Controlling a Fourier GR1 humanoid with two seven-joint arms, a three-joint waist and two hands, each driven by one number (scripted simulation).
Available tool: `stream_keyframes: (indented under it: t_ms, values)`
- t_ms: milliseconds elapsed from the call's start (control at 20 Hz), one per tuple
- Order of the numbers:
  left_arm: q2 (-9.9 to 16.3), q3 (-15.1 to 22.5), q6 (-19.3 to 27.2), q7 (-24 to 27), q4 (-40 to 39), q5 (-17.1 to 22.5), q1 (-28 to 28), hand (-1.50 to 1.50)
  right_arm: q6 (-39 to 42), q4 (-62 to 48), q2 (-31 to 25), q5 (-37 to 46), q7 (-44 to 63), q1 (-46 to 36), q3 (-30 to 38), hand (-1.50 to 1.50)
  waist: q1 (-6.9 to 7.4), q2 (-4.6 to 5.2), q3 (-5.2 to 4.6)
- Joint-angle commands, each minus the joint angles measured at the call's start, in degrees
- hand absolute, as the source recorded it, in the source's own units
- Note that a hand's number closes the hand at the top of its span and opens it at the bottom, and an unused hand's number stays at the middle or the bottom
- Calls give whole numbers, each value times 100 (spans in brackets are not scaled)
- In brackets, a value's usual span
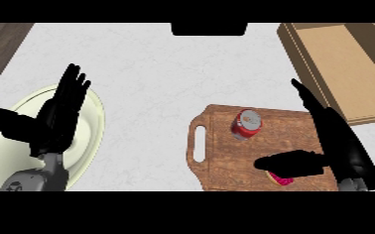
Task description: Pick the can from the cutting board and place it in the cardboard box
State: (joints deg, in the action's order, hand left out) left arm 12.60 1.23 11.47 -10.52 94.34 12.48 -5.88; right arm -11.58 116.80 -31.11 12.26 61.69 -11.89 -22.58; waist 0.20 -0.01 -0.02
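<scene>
A red can (247, 124) stands upright on the wooden cutting board (219, 158), near the board's far middle. My right hand (333, 139) hovers over the board's right part, open, fingers straight and pointing away, thumb stretched left toward the can with a gap between them. The cardboard box (333, 64) stands open at the far right, beyond the right hand. My left hand (58, 111) rests open at the left, fingers up, above a pale plate.
A pale green plate (92, 129) lies at the left under the left hand. A pink round object (282, 180) shows partly under the right thumb on the board. A dark block (209, 29) sits at the counter's far edge.
</scene>
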Motion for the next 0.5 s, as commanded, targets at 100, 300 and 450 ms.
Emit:
stream_keyframes:
  t_ms: [100, 300, 450]
  values:
    - [-201, 89, 62, -159, 44, -149, -213, 0, 150, -188, 417, 463, 477, 29, 96, -150, -26, -2, 1]
    - [81, -352, -337, -72, 271, 133, 163, 0, 395, -486, 734, 549, 414, -270, 264, -150, 8, -1, 0]
    - [-188, -98, 14, -382, 192, -212, -220, 0, 466, -595, 920, 623, 101, 35, 213, -150, -14, 0, 2]
